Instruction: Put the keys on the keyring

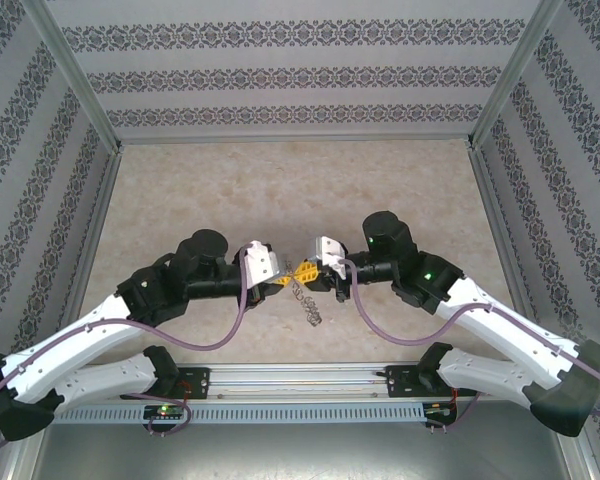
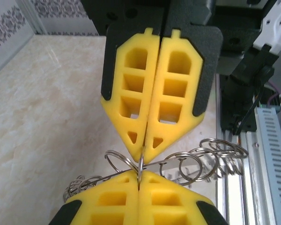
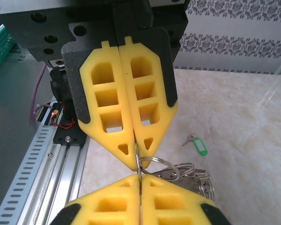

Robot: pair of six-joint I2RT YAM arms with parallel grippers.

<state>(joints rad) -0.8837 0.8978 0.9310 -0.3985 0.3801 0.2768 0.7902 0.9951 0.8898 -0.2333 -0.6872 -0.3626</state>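
High above middle of beige table [image 1: 280,180], left yellow-fingered gripper [image 1: 288,279] and right yellow-fingered gripper [image 1: 312,272], jaws closed, pinch thin grey wire keyring [image 1: 310,305]; part coil gently; green-tagged silver key [image 3: 196,143] lies apart.

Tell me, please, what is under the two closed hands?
The keyring spreads under the left hand and right hand. The stretch they pinch is covered.
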